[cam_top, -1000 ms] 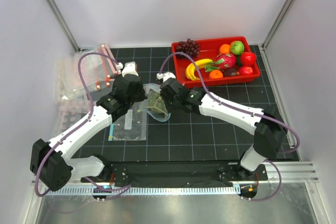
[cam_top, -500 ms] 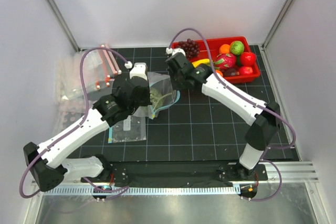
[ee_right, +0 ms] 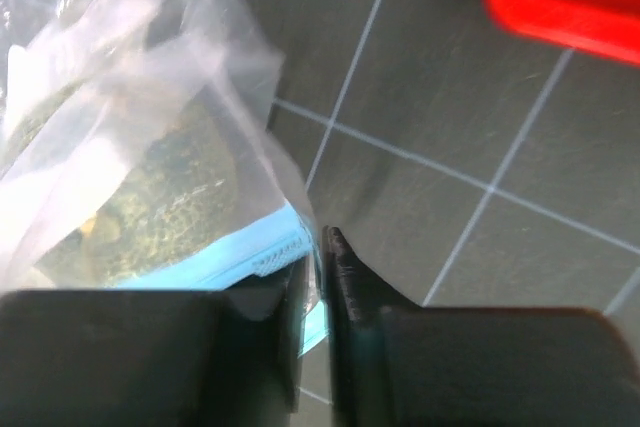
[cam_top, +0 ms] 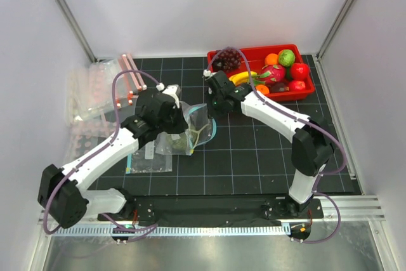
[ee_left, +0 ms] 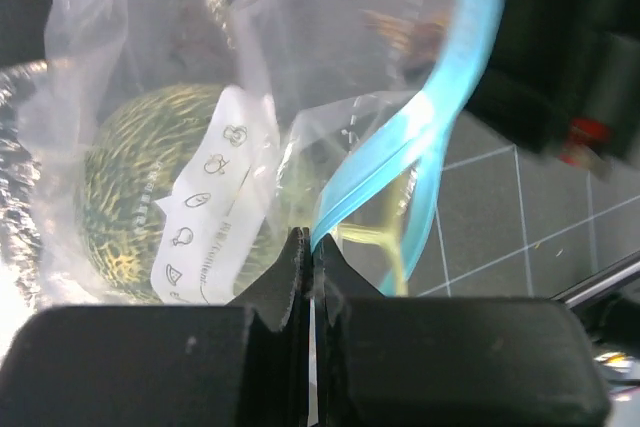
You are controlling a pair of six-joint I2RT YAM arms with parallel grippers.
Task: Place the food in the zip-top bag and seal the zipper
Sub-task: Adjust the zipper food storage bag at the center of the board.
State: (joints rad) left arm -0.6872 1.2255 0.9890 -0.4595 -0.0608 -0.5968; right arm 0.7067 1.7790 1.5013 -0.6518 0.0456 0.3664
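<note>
At least two zip-top bags (cam_top: pixel 202 118), one melon (ee_left: pixel 120 177), one red tray (cam_top: pixel 285 98), one banana (cam_top: pixel 244 76), one grape bunch (cam_top: pixel 225 60), one dragon fruit (cam_top: pixel 273 73)

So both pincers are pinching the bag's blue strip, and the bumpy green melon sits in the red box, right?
Not quite. The bumpy green melon sits inside the bag, not in the red box; the left wrist view shows it through the clear plastic. The rest holds: the left pincer and the right pincer both pinch the blue strip.
</note>
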